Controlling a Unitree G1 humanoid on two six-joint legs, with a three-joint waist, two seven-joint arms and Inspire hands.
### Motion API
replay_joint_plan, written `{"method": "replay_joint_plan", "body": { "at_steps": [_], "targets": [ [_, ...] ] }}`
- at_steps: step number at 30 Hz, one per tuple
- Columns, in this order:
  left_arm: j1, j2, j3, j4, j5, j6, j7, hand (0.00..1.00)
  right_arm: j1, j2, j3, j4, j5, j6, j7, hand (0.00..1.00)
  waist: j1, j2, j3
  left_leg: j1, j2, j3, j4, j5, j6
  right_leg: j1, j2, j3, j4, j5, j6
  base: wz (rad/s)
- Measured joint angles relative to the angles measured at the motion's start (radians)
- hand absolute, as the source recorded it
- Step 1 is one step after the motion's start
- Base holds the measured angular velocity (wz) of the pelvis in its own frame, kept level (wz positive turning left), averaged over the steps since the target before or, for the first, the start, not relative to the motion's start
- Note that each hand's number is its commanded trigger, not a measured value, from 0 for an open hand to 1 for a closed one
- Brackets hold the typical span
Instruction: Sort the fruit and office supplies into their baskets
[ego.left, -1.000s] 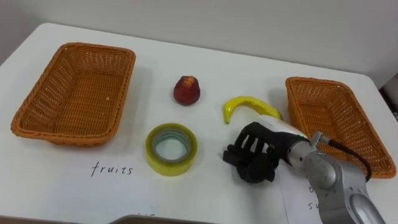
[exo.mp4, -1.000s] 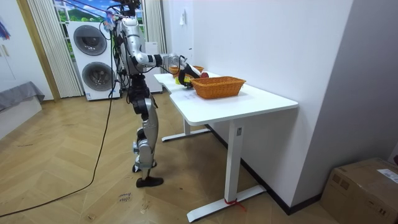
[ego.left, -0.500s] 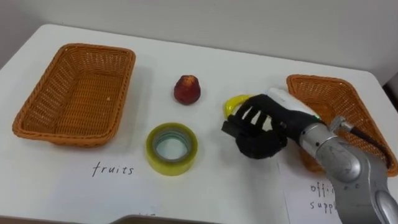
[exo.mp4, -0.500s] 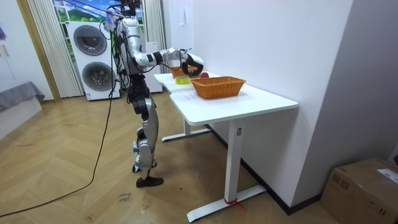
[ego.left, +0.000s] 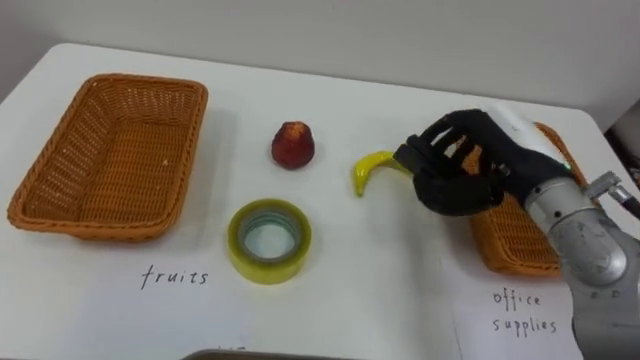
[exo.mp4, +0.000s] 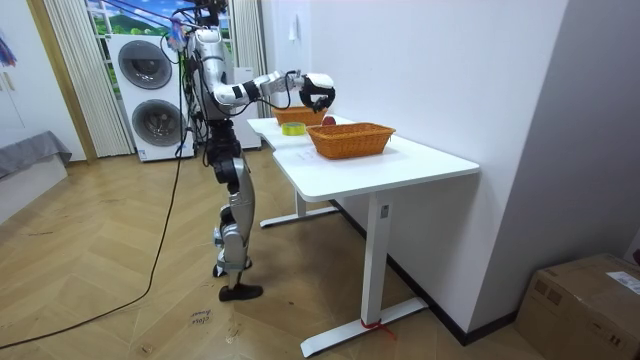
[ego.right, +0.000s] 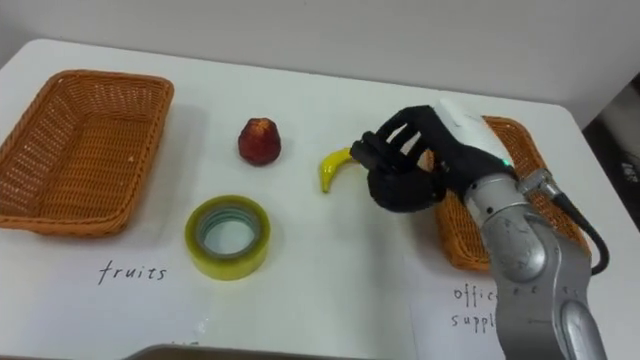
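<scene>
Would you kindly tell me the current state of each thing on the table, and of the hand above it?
Right hand: raised, fingers curled, holding something.
Left basket: empty.
Right basket: partly behind the hand; visible part empty.
Red fruit: on the table, outside both baskets.
Banana: lying on the table, one end behind the hand.
Tape roll: lying flat on the table.

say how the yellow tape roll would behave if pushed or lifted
The tape roll lies flat on the table, so a push would likely slide it, not roll it. It looks stiff and light, so it should keep its shape. Its glossy wall may be slippery.
</scene>
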Motion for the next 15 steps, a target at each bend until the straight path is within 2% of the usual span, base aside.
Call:
{"method": "replay_joint_plan", "body": {
  "at_steps": [5,9,15],
  "targets": [
    [0.019,-0.001,0.034,0.005,0.005,0.0,0.018,0.0,0.0,-0.008,-0.058,0.0,0.021,-0.005,-0.079,1.0,-0.007,0.003,0.0003,0.002,0.0,0.0,0.006,0.0,0.0,0.001,0.0,0.003,0.003,0.0,0.0,-0.01],
    [0.021,-0.007,0.054,0.023,0.004,-0.002,0.021,0.0,0.0,-0.013,-0.1,0.004,0.065,-0.029,-0.12,1.0,-0.015,0.007,0.0007,0.001,0.0,0.0,0.008,0.0,0.0,0.001,0.0,0.003,0.008,0.0,0.0,0.0],
    [0.036,-0.008,0.066,0.036,0.004,0.0,0.014,0.0,0.0,-0.018,-0.154,0.033,0.144,-0.031,-0.203,1.0,-0.034,0.005,0.0015,0.002,0.0,-0.001,0.013,0.0,0.0,0.003,-0.002,0.004,0.013,0.0,0.0,0.0]
  ]
}}
